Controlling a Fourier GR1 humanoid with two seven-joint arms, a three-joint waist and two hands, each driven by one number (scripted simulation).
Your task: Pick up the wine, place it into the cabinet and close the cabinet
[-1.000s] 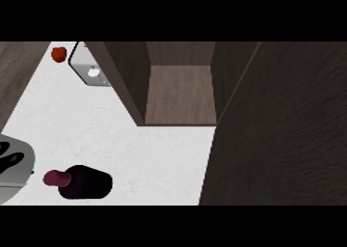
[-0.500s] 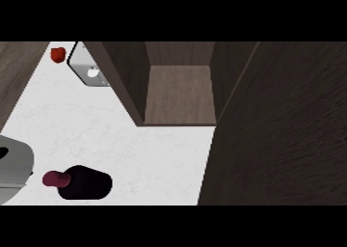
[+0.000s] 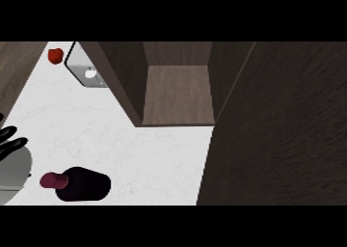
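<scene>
Wine (image 3: 82, 184) beside open cabinet (image 3: 178, 96)

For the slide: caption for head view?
Dark wine bottle on white counter; open wooden cabinet behind; left hand open.

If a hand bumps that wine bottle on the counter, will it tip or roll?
The wine bottle stands upright on the white counter, narrow red cap above a wider dark body, so a high nudge could tip it. Being round, it would probably roll once down. Its smooth sides may be slippery.
</scene>
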